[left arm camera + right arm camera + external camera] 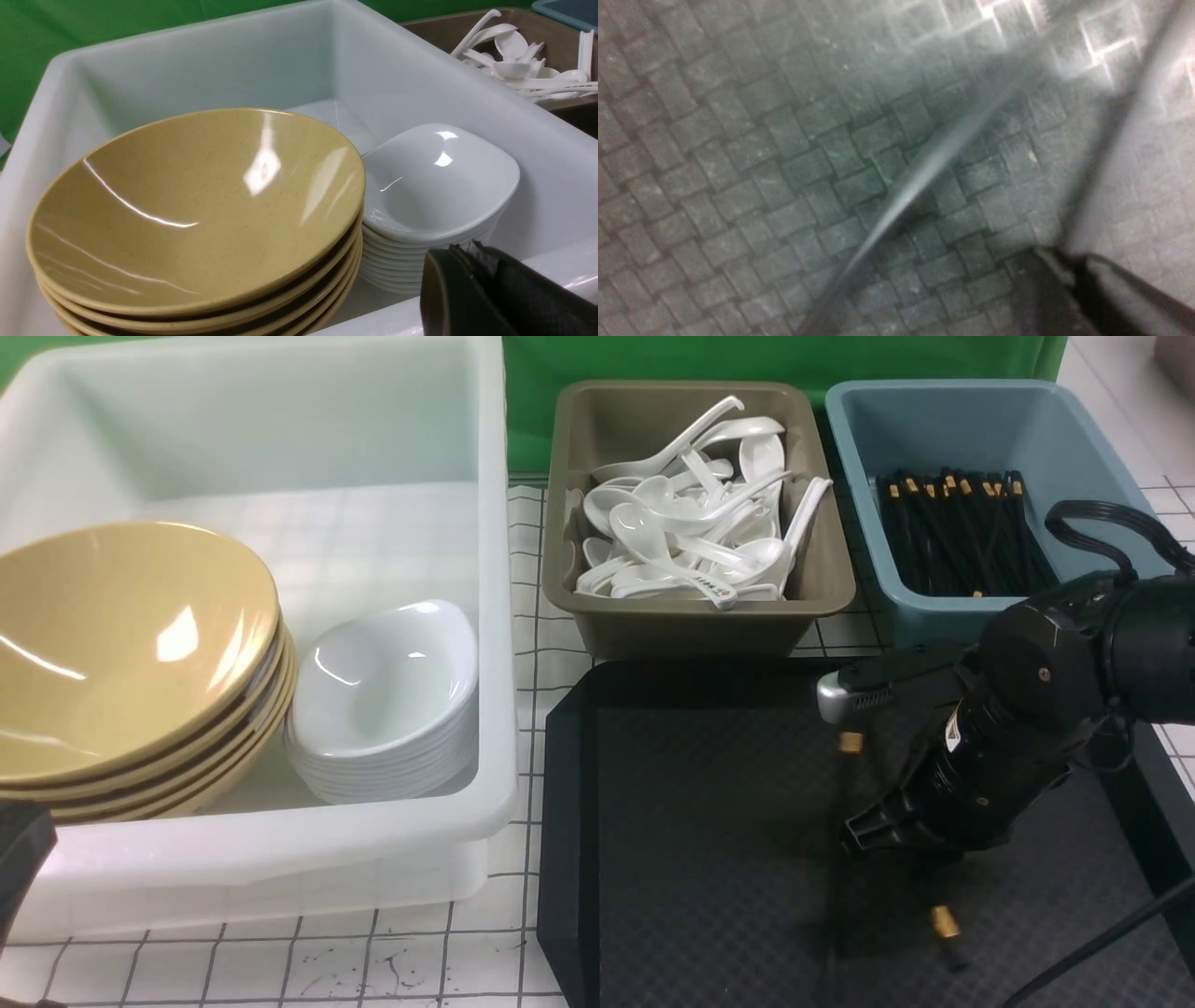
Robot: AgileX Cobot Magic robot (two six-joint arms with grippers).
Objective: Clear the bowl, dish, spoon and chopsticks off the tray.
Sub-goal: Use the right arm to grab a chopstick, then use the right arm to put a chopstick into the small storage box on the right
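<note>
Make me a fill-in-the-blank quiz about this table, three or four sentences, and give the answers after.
1. The olive bin holds a pile of white ____.
2. The blue bin holds black ____.
3. In the white tub, the yellow bowls sit beside a stack of white ____.
4. The right gripper is low over the black ____.
Missing words: spoons; chopsticks; dishes; tray.

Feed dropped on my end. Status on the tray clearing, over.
Left gripper at tub rim, jaws shut. Right gripper down over chopsticks on tray; jaws' grip unclear. Nothing in the way.
</note>
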